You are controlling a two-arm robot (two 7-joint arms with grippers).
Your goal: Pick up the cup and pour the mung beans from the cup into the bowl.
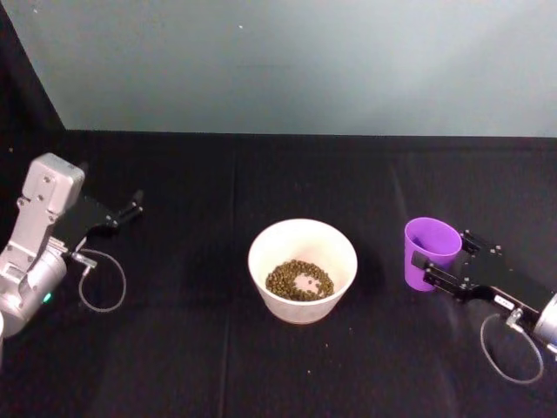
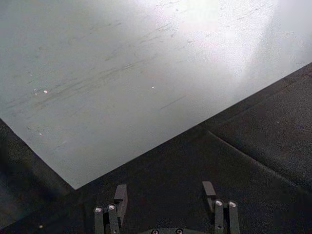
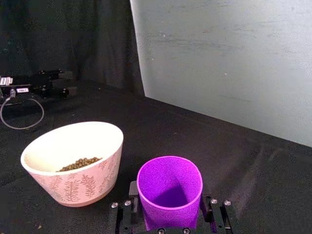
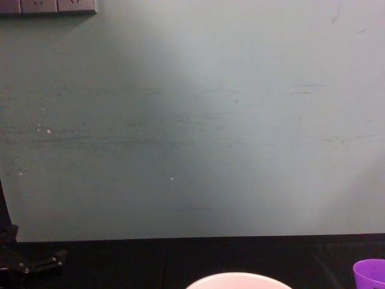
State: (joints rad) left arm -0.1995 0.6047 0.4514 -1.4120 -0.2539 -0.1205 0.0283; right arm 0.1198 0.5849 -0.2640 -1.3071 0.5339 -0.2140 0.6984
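From the head view we see the bowl standing upright near the middle of the black table, mouth up, with the mung beans lying in its bottom. To the robot's right of it, apart from it and toward the table's right edge, stands the cup, upright, its long axis vertical and its open mouth facing up. The right gripper comes in from the right edge and has its fingers clamped on the cup's sides. The left gripper hovers near the table's left edge, well apart from the bowl, its fingers spread.

In the left wrist view we see the left gripper with its two fingers apart and nothing between them, over the dark table near its far edge, where the pale wall begins.

In the right wrist view the cup sits between the right gripper's fingers, which press on both of its sides. We look down into its open mouth and see only purple inside. Just beside it is the bowl, patterned with leaf sprigs on its outside, with the mung beans showing low within it.

In the chest view we see the bowl's rim at the bottom edge and the cup's rim at the lower right corner, both in front of the wall.
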